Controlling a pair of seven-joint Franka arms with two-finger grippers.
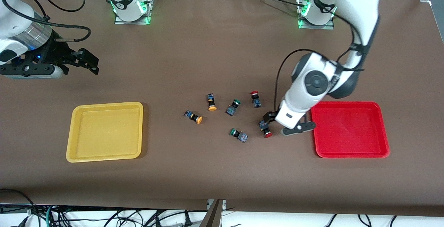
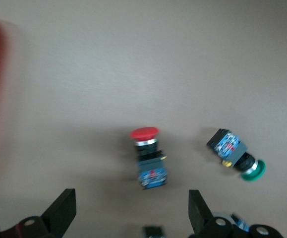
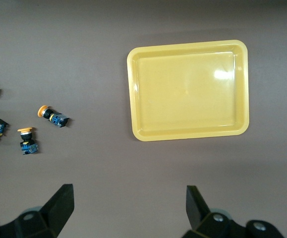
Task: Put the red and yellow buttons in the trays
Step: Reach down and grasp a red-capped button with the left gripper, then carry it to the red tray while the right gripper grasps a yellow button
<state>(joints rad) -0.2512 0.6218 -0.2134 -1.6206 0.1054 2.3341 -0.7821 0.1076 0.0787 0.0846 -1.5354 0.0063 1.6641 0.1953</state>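
Note:
Two red buttons lie on the table, one beside the red tray and one farther from the camera. Two yellow buttons lie toward the yellow tray. Both trays hold nothing. My left gripper is open and low over the table between the nearer red button and the red tray. In the left wrist view that button lies on its side just ahead of the open gripper. My right gripper waits open above the table, with the yellow tray in its view.
Two green-capped buttons lie among the others. One of them lies beside the nearer red button in the left wrist view. The right wrist view shows both yellow buttons.

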